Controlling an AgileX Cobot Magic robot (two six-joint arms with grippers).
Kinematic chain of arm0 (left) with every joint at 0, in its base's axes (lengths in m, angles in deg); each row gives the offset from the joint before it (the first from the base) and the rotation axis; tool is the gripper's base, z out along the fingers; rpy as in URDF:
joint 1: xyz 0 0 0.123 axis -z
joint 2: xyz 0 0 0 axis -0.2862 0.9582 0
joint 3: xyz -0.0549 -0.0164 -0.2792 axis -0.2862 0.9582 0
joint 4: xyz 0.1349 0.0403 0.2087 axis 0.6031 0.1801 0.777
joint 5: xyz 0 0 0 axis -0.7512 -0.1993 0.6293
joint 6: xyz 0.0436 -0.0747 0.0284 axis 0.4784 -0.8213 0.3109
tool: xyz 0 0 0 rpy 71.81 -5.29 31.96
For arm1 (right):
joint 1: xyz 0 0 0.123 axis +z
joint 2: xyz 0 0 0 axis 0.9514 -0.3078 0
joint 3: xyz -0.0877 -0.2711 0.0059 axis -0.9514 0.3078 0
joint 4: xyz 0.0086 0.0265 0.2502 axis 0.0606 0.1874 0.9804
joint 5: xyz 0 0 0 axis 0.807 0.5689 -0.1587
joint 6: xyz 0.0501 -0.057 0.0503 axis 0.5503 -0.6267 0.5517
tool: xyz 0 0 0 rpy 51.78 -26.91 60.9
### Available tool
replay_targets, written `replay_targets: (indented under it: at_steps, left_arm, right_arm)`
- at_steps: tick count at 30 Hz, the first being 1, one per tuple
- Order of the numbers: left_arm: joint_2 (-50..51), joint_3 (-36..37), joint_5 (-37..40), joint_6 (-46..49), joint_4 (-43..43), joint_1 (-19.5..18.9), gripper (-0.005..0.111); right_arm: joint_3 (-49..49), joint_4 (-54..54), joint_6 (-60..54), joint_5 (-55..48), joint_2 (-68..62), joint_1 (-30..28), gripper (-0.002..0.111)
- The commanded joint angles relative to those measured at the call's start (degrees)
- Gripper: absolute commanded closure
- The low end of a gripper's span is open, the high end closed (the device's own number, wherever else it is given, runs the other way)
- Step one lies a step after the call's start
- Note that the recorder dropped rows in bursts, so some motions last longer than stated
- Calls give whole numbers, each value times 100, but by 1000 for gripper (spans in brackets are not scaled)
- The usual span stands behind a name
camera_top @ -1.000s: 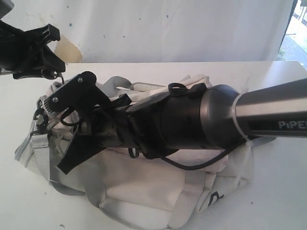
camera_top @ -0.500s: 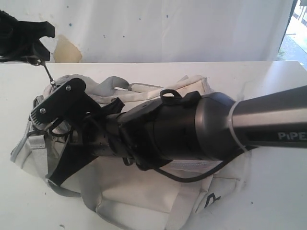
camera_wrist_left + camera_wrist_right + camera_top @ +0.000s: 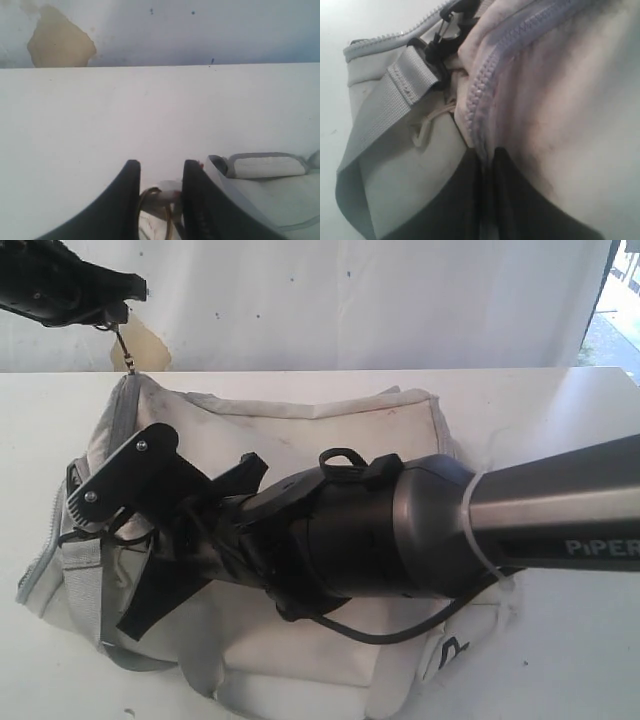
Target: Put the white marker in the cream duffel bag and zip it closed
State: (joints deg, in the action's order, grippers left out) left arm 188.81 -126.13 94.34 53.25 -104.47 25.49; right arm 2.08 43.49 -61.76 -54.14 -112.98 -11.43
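The cream duffel bag (image 3: pixel 330 430) lies across the table, its top panel smooth and flat. My left gripper (image 3: pixel 160 186) is above the bag's far left corner, shut on the zipper pull (image 3: pixel 167 196) with its brass ring. In the exterior view the pull's cord (image 3: pixel 127 348) hangs taut from that gripper (image 3: pixel 118 308) down to the grey zipper (image 3: pixel 122 415). My right gripper (image 3: pixel 487 161) is shut on a fold of bag fabric beside the zipper teeth (image 3: pixel 482 85), at the bag's left end. The white marker is hidden.
My right arm (image 3: pixel 430 520) lies over the bag's middle and hides much of it. A grey strap (image 3: pixel 380 107) and a black buckle (image 3: pixel 437 47) sit at the bag's end. A white curtain with a tan stain (image 3: pixel 60 40) backs the table (image 3: pixel 560 410).
My left gripper has moved toward the back with the pull, drawing the cord taut. The bag's rumpled top with loose straps now shows a smooth flat panel. The right gripper has stayed at the bag's left end.
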Motion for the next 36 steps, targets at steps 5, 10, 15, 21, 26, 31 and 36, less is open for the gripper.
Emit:
replay_targets:
  at_steps: [5,10,15,21,26,31,36]
  left_arm:
    - [301,-551,-386,54,138,-77,107]
    - [267,-568,-61,151,138,-77,89]
    - [243,-579,473,188,138,-77,48]
    - [-9,-579,851,323,336,-77,41]
    - [-354,-579,1131,-572,911,-77,48]
    - [-665,-579,1915,-773,1292,-77,65]
    - [-955,-579,2603,-773,1292,-77,81]
  right_arm:
    - [108,72,1,146,-49,60,108]
    - [108,72,24,216,-49,60,106]
    - [-70,93,349,236,-36,60,72]
    - [-299,280,1156,824,311,60,43]
    - [-299,280,1807,819,770,-88,55]
    - [-312,280,2192,343,1100,-456,56]
    - [-579,280,1150,-123,1138,-982,58]
